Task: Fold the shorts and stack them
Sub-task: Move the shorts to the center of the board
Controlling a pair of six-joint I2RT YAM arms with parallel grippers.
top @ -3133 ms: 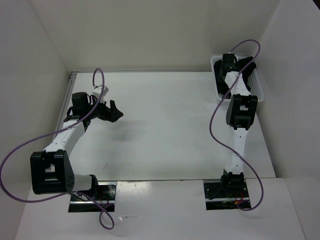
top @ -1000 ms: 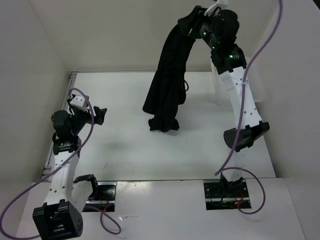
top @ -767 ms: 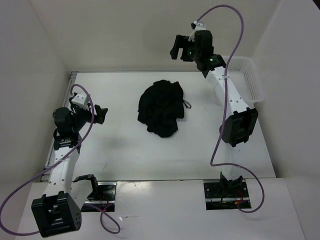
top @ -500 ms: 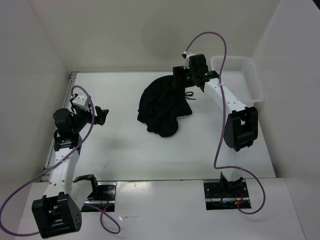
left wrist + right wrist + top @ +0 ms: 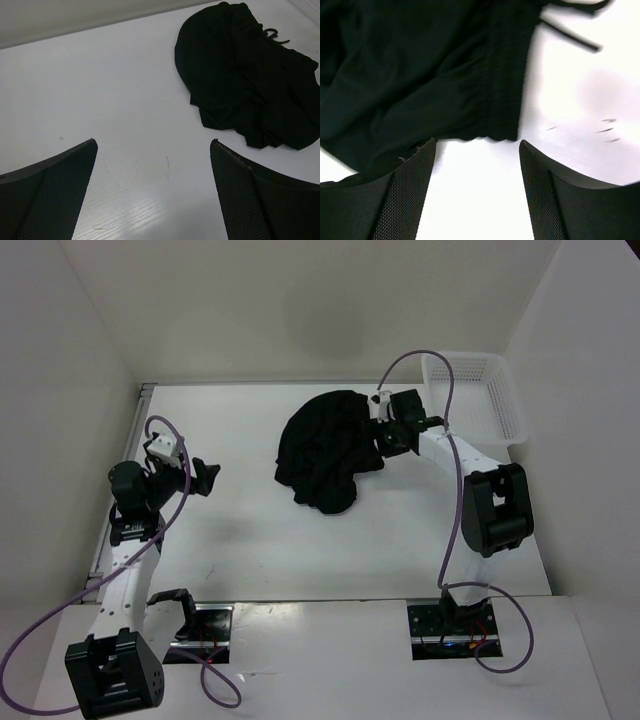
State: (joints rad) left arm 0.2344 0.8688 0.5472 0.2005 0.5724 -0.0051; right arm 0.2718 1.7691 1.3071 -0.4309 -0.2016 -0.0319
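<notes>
My right gripper [image 5: 476,141] is positioned at the right edge of the black shorts [image 5: 322,448]. Its jaws are apart, with only bare table [image 5: 250,540] between them. The elastic waistband [image 5: 500,90] lies just beyond the fingertips. One finger may touch the cloth, but the view is too close to confirm.

The shorts lie crumpled in a heap at the table's far centre, with the drawstring [image 5: 568,35] trailing to the right.

My left gripper [image 5: 153,142] is spread wide and empty, well apart from the shorts.

The white mesh basket [image 5: 462,356] sits in the far right corner.
</notes>
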